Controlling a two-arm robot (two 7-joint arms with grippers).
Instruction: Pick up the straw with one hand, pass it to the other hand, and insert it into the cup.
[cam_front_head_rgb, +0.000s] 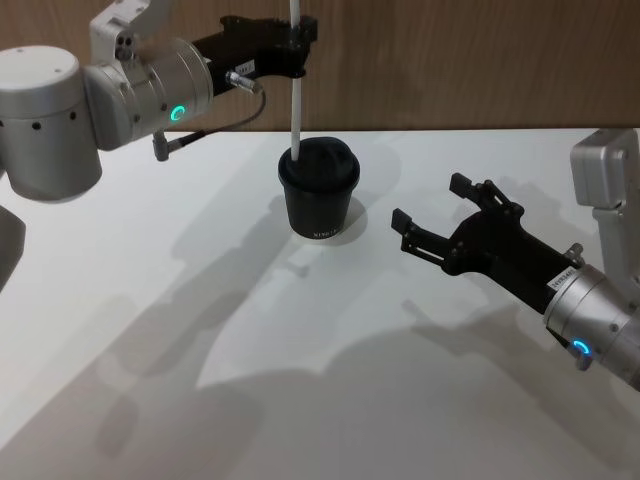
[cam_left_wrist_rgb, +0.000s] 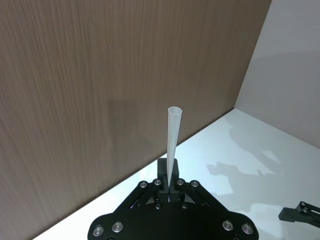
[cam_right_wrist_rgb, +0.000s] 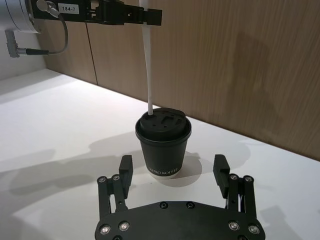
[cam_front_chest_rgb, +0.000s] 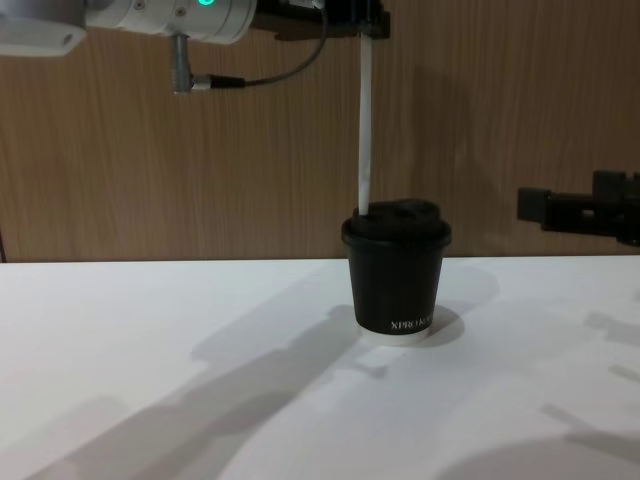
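Head view: left gripper jaws pinch the straw upright, tip meeting the lid of the cup; handover looks done, pushing down remains. Right gripper jaws spread.

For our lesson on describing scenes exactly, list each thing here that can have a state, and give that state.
straw: upright, held on its upper part, lower end at the lid; whether it has gone in cannot be told.
cup: upright on the table, lid on.
left gripper: shut on the straw, above the cup.
right gripper: open, empty, above the table to the cup's right.
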